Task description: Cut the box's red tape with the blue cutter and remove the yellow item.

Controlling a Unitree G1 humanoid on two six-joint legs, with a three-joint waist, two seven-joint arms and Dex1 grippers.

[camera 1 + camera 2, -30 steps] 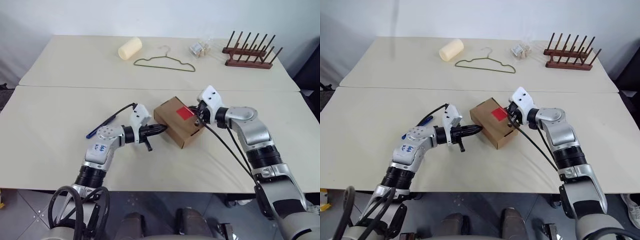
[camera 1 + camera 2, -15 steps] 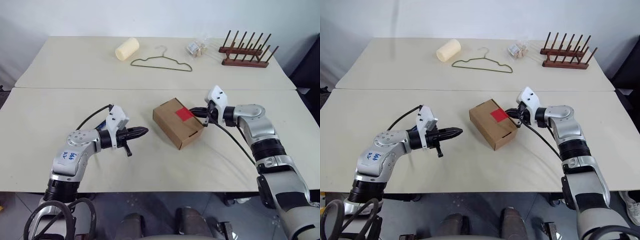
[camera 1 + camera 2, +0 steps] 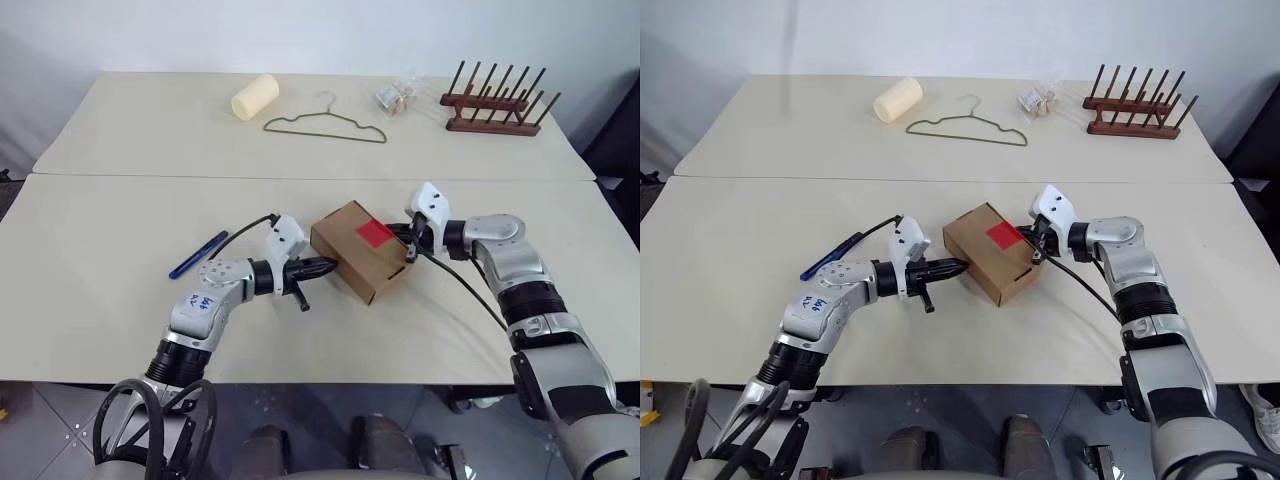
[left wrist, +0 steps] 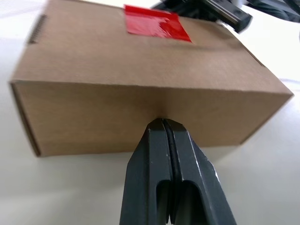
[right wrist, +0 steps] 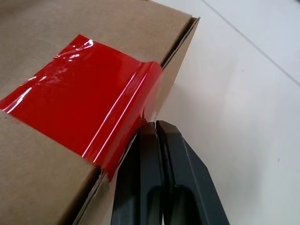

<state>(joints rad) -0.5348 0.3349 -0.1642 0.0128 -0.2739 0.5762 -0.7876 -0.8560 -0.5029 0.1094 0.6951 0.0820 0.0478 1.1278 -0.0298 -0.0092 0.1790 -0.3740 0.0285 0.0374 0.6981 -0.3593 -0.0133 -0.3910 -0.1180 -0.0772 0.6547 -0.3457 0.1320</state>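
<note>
Nothing is cut yet: our red tape (image 3: 373, 232) is intact, and the blue cutter (image 3: 198, 254) lies at the box's (image 3: 360, 262) nine o'clock. Our left gripper (image 3: 328, 266) and right gripper (image 3: 409, 246), closed and empty, press opposite sides of the box.

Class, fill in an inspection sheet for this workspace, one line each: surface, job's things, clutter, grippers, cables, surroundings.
Surface: two cream tables butted together.
Job's things: box on the near table, red tape uncut over its top edge; blue cutter lying apart to the robot's left; yellow item nothing seen.
Clutter: cream roll, wire hanger, wooden peg rack, small clear packet, all on the far table.
Grippers: left gripper shut, tips against the box's side; right gripper shut, by the taped edge.
Cables: black cable along the right arm.
Surroundings: pale wall behind.
</note>
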